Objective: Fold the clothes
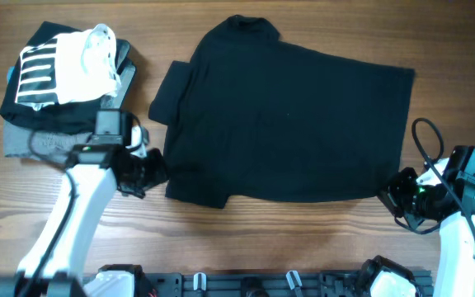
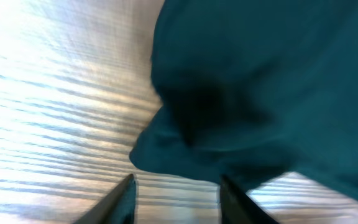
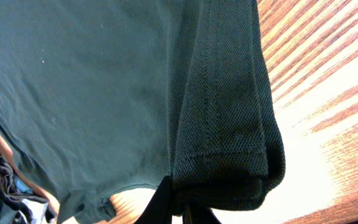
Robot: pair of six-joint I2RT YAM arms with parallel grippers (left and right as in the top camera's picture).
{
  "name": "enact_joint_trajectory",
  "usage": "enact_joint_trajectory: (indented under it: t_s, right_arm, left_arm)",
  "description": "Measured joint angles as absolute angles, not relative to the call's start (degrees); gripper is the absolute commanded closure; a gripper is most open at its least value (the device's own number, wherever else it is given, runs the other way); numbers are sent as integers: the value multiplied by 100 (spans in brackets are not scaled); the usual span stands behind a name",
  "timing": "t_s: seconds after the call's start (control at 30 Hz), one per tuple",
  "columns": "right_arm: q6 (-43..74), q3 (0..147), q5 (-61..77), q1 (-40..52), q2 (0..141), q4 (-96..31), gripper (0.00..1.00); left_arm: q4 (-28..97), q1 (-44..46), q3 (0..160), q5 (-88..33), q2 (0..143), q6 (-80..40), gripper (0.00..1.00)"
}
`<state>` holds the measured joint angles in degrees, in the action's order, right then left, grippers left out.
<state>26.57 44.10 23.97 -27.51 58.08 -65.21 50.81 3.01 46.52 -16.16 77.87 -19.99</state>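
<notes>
The plain black T-shirt (image 1: 287,115) lies spread flat mid-table, collar end to the left and one sleeve (image 1: 170,91) sticking out at the left. My left gripper (image 1: 153,172) sits at the shirt's near left corner. In the left wrist view its fingers (image 2: 178,200) are open over bare wood, with the shirt's edge (image 2: 185,158) just ahead of them. My right gripper (image 1: 392,196) is at the near right corner. In the right wrist view it (image 3: 182,208) is shut on the bunched hem (image 3: 229,162) of the shirt.
A pile of other clothes stands at the far left: a black garment with white stripes (image 1: 38,73), a white item (image 1: 89,56) on top and a grey folded garment (image 1: 21,142) under it. A black cable (image 1: 423,136) loops by the right arm.
</notes>
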Motion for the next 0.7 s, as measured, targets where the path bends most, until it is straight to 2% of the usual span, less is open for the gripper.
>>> enact_joint_trajectory:
  t_s: [0.13, 0.2, 0.33, 0.4, 0.5, 0.6, 0.7]
  right_arm:
    - [2674, 4410, 2397, -2751, 5828, -6423, 96]
    - [2674, 4410, 2397, -2751, 5828, -6418, 96]
    - [2676, 4410, 2397, -2751, 5828, -6396, 96]
    - [2676, 4410, 2397, -2751, 5828, -6372, 96]
    - [2676, 4410, 2397, -2751, 5828, -6307, 95]
    - [2674, 4410, 2397, -2751, 5830, -6281, 96]
    - [2676, 4410, 2397, -2751, 5830, -6272, 96]
  left_arm:
    - [4917, 609, 4386, -1619, 8667, -1914, 32]
    - [4816, 701, 4357, -1625, 9015, -1861, 32]
    - [4425, 707, 4403, -1730, 9142, -1828, 52]
    - [4169, 707, 4429, -1767, 9174, -1796, 72]
    - [3990, 707, 4425, -1747, 9244, -1763, 96]
    - [4051, 707, 4421, -1752, 9301, -1750, 96]
    - [4650, 707, 4427, -1774, 9312, -1747, 96]
